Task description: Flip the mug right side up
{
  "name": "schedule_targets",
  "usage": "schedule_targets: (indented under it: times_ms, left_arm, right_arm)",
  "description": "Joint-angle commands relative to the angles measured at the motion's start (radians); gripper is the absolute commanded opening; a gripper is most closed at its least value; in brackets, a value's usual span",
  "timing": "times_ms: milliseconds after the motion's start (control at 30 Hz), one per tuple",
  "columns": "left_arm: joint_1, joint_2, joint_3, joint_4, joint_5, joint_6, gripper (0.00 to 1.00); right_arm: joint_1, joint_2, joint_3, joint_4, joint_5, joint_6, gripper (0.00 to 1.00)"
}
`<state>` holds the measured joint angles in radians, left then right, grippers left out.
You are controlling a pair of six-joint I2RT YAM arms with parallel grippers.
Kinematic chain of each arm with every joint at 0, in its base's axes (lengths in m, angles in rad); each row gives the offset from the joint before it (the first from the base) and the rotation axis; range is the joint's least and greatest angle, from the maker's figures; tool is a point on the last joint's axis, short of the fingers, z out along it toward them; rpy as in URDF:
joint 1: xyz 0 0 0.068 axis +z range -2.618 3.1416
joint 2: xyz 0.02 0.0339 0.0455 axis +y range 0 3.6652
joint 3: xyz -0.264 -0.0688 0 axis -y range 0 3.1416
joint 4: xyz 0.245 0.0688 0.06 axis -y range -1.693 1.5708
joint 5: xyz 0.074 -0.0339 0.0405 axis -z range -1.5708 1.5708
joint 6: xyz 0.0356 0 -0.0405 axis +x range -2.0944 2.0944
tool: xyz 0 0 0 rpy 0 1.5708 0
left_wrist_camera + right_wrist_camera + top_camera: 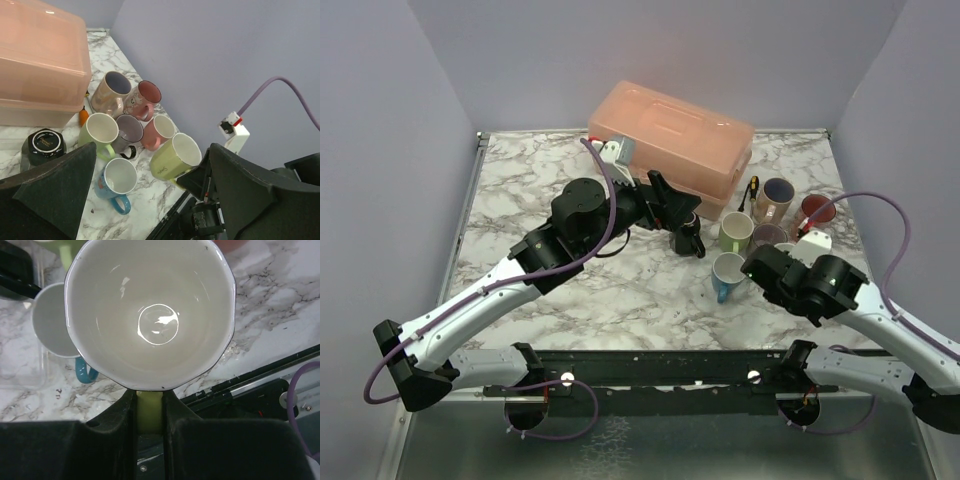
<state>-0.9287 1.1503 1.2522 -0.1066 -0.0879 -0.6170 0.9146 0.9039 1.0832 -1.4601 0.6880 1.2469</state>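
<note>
We are holding the pale green mug (150,315) in the right gripper (149,407), which is pinching narrowly on its handle (149,412). The mug is hanging off the worktop (520,190) at the front right of the mug cluster, with its mouth tilted upward.

To finish this well, we are judging that the wrist should level out until the rim is flat. Then we lower straight down onto bare marble, keeping clear of the blue-handled mug (50,330) just beside it. We let go only once the base is fully seated, because a grip on the handle alone lets the mug swing.

The left gripper (672,203) is spread wide and holding nothing. It is hovering near the black mug (688,236), which seems to be standing base-up beside the pink box (670,140). We cannot tell whether that one is also meant to be turned, so we are keeping those fingers off it.
</note>
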Motion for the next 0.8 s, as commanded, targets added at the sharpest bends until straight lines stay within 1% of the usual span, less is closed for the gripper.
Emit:
schedule_targets:
  times_ms: [0,200,333,567,767]
  left_arm:
    - [0.005,0.004,-0.025,-0.011,-0.016,-0.024,0.95]
    - [0.006,-0.013,-0.048,-0.013,-0.016,-0.039,0.95]
    - [0.006,-0.018,-0.058,-0.02,-0.016,-0.043,0.95]
    - [0.006,-0.01,-0.062,-0.033,-0.022,-0.038,0.95]
    - [0.008,-0.002,-0.063,-0.042,-0.026,-0.035,0.95]
  right_arm:
    - [0.001,0.008,-0.064,0.089,0.009,0.057,0.01]
    - [0.0,0.029,-0.196,0.212,-0.042,0.052,0.01]
    - [-0.001,0.036,-0.261,0.275,-0.048,0.056,0.01]
    - [-0.017,0.032,-0.345,0.359,-0.063,0.054,0.01]
    - [-0.043,0.05,-0.384,0.391,-0.068,0.045,0.01]
